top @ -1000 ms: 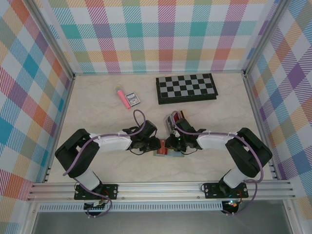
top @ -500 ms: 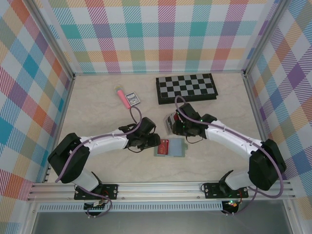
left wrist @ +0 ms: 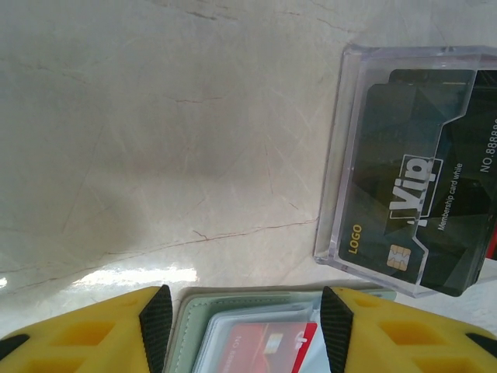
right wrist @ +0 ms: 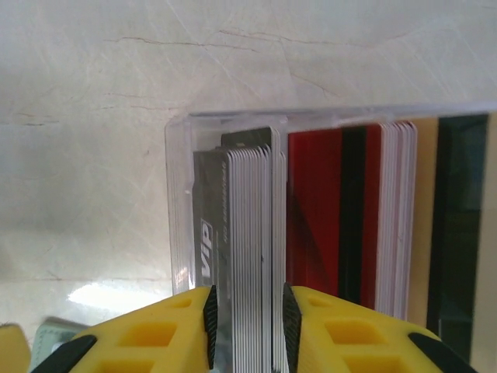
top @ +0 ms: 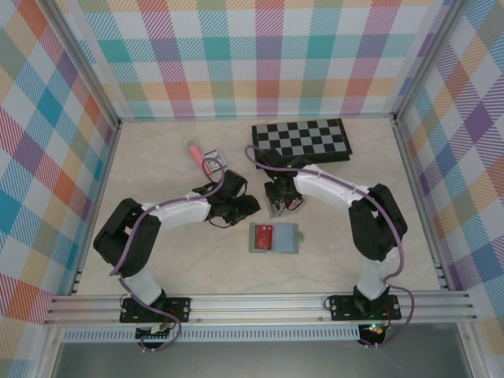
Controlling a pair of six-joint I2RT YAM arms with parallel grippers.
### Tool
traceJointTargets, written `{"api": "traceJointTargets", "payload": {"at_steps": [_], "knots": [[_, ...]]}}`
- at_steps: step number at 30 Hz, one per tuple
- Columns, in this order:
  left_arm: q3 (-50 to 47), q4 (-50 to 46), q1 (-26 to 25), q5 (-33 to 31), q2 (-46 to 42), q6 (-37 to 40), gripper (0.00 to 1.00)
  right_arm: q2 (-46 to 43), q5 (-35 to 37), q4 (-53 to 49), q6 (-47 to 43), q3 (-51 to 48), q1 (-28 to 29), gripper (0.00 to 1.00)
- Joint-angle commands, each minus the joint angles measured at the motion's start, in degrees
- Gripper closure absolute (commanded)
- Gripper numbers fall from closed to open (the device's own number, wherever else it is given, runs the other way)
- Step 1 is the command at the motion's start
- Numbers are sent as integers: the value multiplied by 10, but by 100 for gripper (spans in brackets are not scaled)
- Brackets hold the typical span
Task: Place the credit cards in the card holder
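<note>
Card holder (top: 290, 239) uncovered; right end effector (right wrist: 247, 297) shifted to rack (right wrist: 180, 194).

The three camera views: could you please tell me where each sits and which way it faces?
Top external: above and behind the bases, looking down on the table; both arms show.
Left wrist: low, facing card holder and clear card box; open left gripper.
Right wrist: above that box; right gripper straddles credit cards.
Both wrist views share the box.
</note>
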Motion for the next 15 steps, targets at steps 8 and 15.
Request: {"api": "traceJointTargets", "payload": {"at_steps": [8,15], "knots": [[-3,13,15,3,2,-15,45,74,73,-56,-55,78,12,67],[-7,17,15,7,2,-17,45,100,149,-83,-56,99,26,64]]}}
